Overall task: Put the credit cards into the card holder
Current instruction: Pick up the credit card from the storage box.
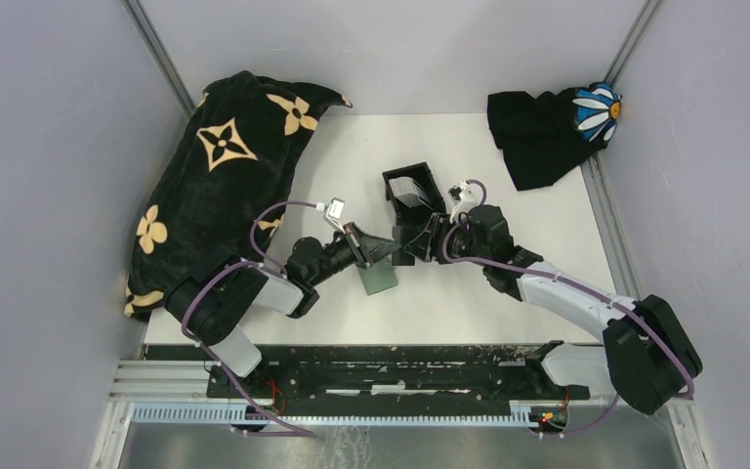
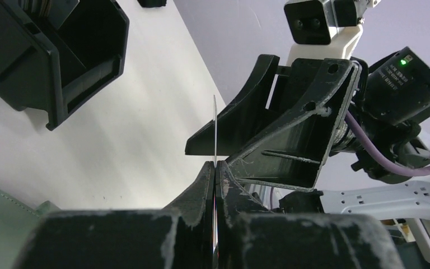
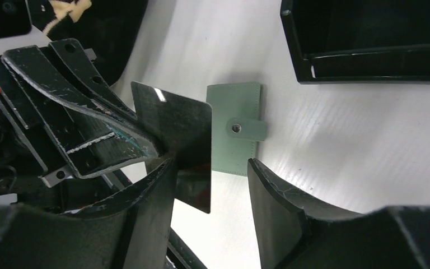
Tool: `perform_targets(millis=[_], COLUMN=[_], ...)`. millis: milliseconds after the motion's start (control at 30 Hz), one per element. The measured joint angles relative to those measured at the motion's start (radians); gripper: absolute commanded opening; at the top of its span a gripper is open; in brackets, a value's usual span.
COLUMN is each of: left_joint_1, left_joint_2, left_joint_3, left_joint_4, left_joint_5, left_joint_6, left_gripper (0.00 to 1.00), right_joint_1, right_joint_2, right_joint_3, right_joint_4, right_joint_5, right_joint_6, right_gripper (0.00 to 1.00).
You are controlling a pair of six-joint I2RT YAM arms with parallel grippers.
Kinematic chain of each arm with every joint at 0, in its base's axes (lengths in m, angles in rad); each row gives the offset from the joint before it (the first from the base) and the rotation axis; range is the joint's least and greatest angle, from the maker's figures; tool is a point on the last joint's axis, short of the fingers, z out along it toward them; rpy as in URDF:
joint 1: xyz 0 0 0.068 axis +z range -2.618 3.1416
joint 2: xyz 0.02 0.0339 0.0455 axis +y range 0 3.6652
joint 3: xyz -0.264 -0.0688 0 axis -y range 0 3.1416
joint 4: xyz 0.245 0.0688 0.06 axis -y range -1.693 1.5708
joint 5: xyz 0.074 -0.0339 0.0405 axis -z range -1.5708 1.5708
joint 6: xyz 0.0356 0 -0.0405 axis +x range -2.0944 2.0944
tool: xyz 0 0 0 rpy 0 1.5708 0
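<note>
Black blanket [image 1: 225,166] with tan flowers lies at far left. Mid-table, the left gripper [image 2: 215,168] is clamped tight on one edge of a dark credit card [image 3: 179,129], holding it roughly flat over the table near a green snap-tab wallet [image 3: 229,151]. Facing it, the right gripper [image 3: 211,163] stands with jaws wide; the card's free end lies between its fingers, nearer one of them, and contact cannot be told. The step is judged to be a handover. Centre the card between the pads, close on its flat faces well in from the edge, and only then let the left release. Just beyond sits the card holder [image 1: 420,172], open-topped, with pale cards [image 1: 408,188] inside. A daisy cloth [image 1: 547,132] lies far right.
</note>
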Motion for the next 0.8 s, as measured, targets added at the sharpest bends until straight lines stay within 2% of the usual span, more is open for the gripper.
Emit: perform_targets(millis=[133, 200, 267, 400, 467, 533, 667, 800], left_joint_1=[0.000, 0.000, 0.000, 0.005, 0.015, 0.023, 0.031, 0.024], left_joint_2=[0.027, 0.051, 0.070, 0.097, 0.104, 0.108, 0.104, 0.013], left_joint_3=[0.000, 0.000, 0.000, -0.002, -0.005, -0.008, -0.013, -0.031], left_joint_4=[0.042, 0.071, 0.097, 0.137, 0.142, 0.144, 0.125, -0.023], left_joint_5=[-0.001, 0.000, 0.000, -0.003, -0.011, -0.014, -0.025, -0.065], left_joint_6=[-0.041, -0.064, -0.084, -0.121, -0.129, -0.137, -0.138, -0.112], left_gripper=[0.03, 0.03, 0.03, 0.03, 0.08, 0.18, 0.32, 0.34], right_joint_1=[-0.001, -0.002, -0.002, -0.011, -0.023, -0.029, -0.031, -0.023], right_joint_2=[0.030, 0.038, 0.043, 0.053, 0.068, 0.083, 0.098, 0.095], right_joint_3=[-0.009, -0.021, -0.033, -0.063, -0.076, -0.086, -0.090, -0.072], right_joint_4=[0.062, 0.099, 0.132, 0.218, 0.270, 0.315, 0.364, 0.310], right_joint_5=[-0.023, -0.035, -0.049, -0.078, -0.097, -0.113, -0.141, -0.148], right_joint_6=[0.036, 0.055, 0.073, 0.122, 0.156, 0.186, 0.223, 0.200], right_gripper=[0.52, 0.46, 0.37, 0.11, 0.02, 0.01, 0.01, 0.01])
